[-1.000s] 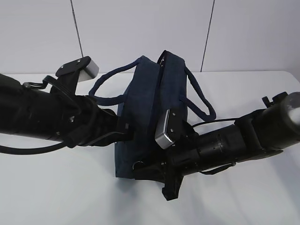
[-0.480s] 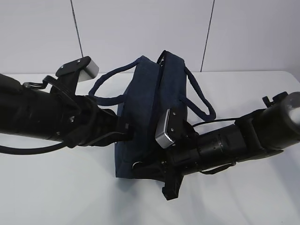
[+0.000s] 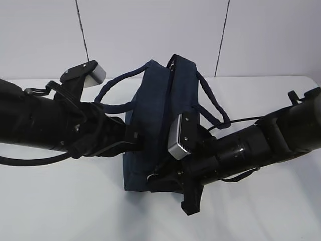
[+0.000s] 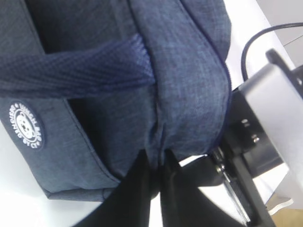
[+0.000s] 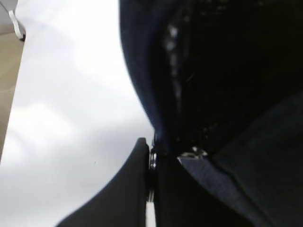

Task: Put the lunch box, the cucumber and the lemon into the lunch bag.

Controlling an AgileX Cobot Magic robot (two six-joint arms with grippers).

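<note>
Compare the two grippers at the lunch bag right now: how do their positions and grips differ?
The left gripper pinches a fold of the lunch bag on its side wall, below a handle; the right gripper sits at the bag's near bottom end, beside the zipper. The left arm comes in from the left, level; the right arm slants up from the right. The left fingers are visibly clamped on fabric; the right grip is too dark to confirm. Both touch the bag.

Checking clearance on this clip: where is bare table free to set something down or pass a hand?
Bare table lies in front of the left arm and along the near right edge under the right arm. Behind, a strip flanks the lunch bag. The middle is crowded: both arms press against the bag.
</note>
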